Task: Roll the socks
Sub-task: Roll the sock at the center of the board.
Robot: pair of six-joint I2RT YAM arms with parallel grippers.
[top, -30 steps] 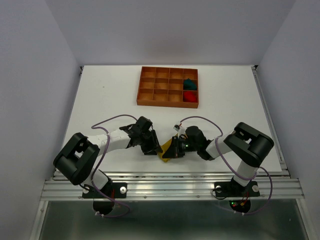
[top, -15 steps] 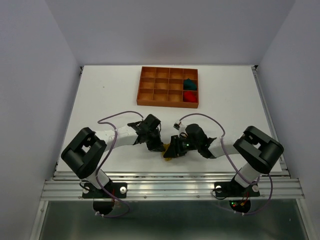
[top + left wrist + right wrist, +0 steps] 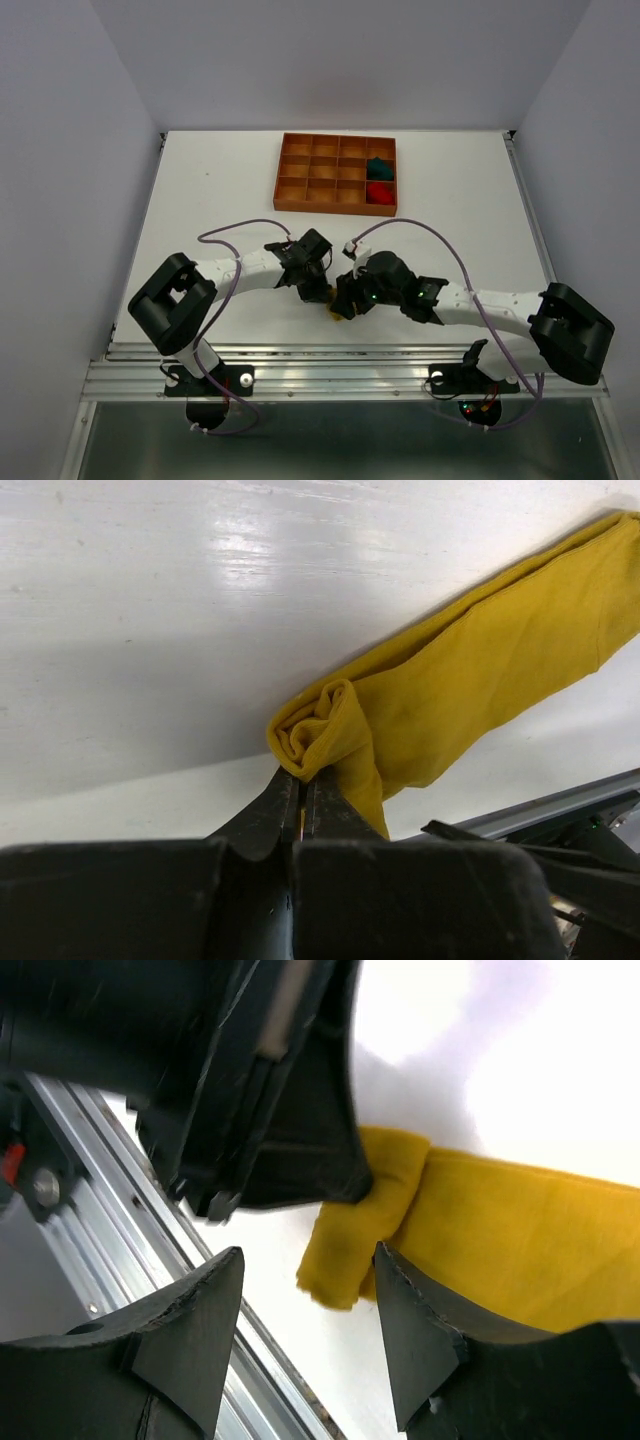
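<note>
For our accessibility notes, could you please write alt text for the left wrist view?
The left pincer, shut, pinches the rolled end of a yellow sock lying on the white table. The rest of the sock stretches flat toward the upper right, and a metal rail shows at the lower right.

Left arm (image 3: 240, 270): white tubular links between bulky black joint housings.
Right arm (image 3: 500, 305): same build, with white links and black joints.
Cables: a thin purple cable (image 3: 235, 228) looped off the left arm, and another (image 3: 440, 235) arched over the right.
Bases (image 3: 215, 385): black plates sat on a ribbed aluminium rail (image 3: 330, 375).
Lights: small green and red dots glowed at the right base.
Left gripper (image 3: 303, 785): matte black, with fingers tapering to thin tips.
Right gripper (image 3: 307, 1260): black, faceted, wedge-shaped fingers.
</note>
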